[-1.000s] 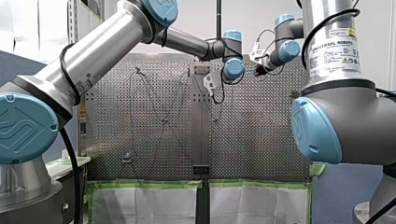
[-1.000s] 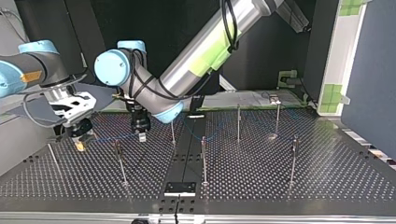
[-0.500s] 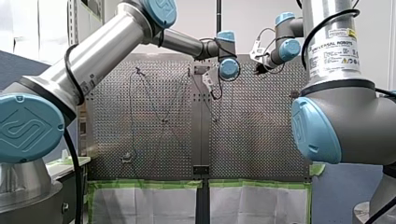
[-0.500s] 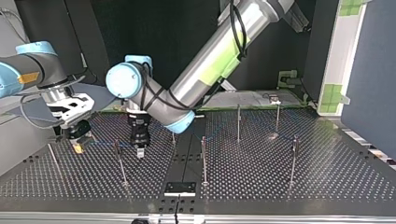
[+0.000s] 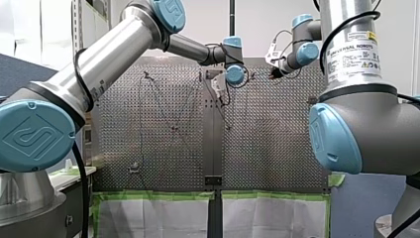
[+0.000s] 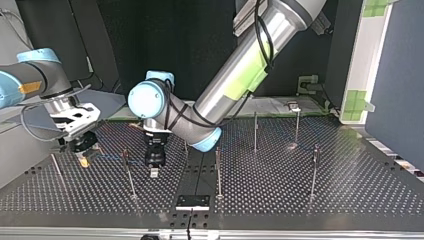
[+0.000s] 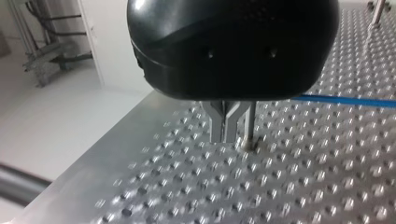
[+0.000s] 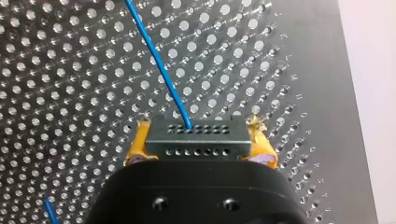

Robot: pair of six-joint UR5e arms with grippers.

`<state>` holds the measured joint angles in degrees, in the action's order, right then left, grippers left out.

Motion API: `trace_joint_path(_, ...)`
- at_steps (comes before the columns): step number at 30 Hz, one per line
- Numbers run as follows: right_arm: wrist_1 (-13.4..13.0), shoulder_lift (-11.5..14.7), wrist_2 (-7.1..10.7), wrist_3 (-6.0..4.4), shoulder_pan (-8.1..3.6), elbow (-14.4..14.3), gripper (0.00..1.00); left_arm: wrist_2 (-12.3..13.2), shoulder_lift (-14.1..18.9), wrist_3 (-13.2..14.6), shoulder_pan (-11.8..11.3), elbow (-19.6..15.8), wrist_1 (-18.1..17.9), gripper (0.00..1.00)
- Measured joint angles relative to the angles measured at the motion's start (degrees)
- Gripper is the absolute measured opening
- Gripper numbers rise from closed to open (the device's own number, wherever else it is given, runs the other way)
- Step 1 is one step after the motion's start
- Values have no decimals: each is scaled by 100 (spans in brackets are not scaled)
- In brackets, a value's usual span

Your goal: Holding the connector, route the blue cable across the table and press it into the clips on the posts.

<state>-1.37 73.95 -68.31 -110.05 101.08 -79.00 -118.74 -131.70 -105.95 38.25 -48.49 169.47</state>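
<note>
Two arms counted: my left arm (image 6: 235, 75), my right arm (image 6: 35, 80). Two tools: left tool (image 6: 154, 174), right tool (image 6: 84, 161). Seven posts (image 6: 218, 172) stood on one counter (image 6: 350, 190) in top view, one partly hidden behind my left arm. One blue cable (image 8: 159, 65). One connector (image 8: 200, 137). Two yellow pads (image 8: 135, 147) seen. Two green-edged white sheets (image 5: 153, 218) hung at 6 o'clock in front view. Clips on posts too small to count.

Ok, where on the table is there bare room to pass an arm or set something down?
Freest in the top view: the bare table between the right-hand post and its right edge, and the strip between that post and the centre post. Crowded at its left: my right end effector, blue cable, my left end effector and the near-left post.
</note>
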Motion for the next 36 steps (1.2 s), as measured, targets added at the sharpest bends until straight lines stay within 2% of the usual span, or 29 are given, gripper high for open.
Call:
trace_joint_path(6,-4,-14,1,-1,-1,2,0,315,-3,-4,20,-3,36,8)
trace_joint_path(7,-4,-14,1,-1,-1,2,0,348,-3,-6,24,-3,43,62)
trace_joint_path(8,-5,-17,1,-1,-1,2,0,381,-3,-13,35,-3,62,76)
trace_joint_path(9,-5,-18,1,-1,-1,2,0,397,-1,-20,45,-3,85,76)
trace_joint_path(10,-5,-19,1,-3,-1,1,0,409,-1,-25,52,-3,111,100)
trace_joint_path(27,-2,-24,46,-7,-1,2,0,364,14,-114,156,-9,847,100)
trace_joint_path(32,3,-24,52,-9,-2,2,0,208,126,-146,261,-136,1086,100)
trace_joint_path(36,9,-29,53,-9,-2,2,0,119,292,-130,328,-306,1097,100)
